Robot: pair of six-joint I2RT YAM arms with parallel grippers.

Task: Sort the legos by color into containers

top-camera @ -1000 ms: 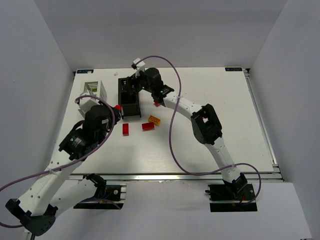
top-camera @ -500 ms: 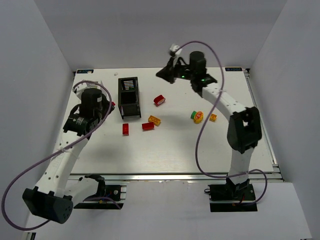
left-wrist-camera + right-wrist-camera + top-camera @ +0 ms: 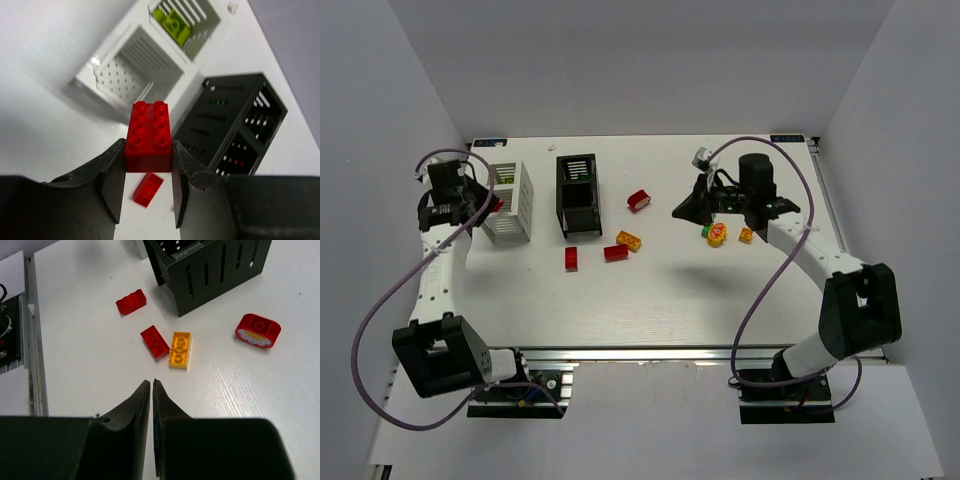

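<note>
My left gripper (image 3: 148,150) is shut on a red lego brick (image 3: 148,135), studs up, above the table beside the white container (image 3: 112,75). A yellow-green brick (image 3: 172,22) lies in that container's far compartment. In the top view the left gripper (image 3: 490,205) hangs at the white container (image 3: 510,205). The black container (image 3: 578,195) stands to its right. My right gripper (image 3: 151,382) is shut on nothing, above bare table; in the top view the right gripper (image 3: 678,211) is right of centre. Loose legos: two red bricks (image 3: 131,301) (image 3: 154,341), an orange-yellow brick (image 3: 180,349), a red curved piece (image 3: 258,330).
A round yellow-orange piece with a green one (image 3: 714,234) and a small orange brick (image 3: 745,235) lie under the right arm. A purple cable loops over each arm. Another red brick (image 3: 147,189) lies below the left jaws. Grey walls close in on three sides.
The left arm swung back to the far left with the red brick. The right gripper left the black container, rose at the back, moved right of centre and shut.
</note>
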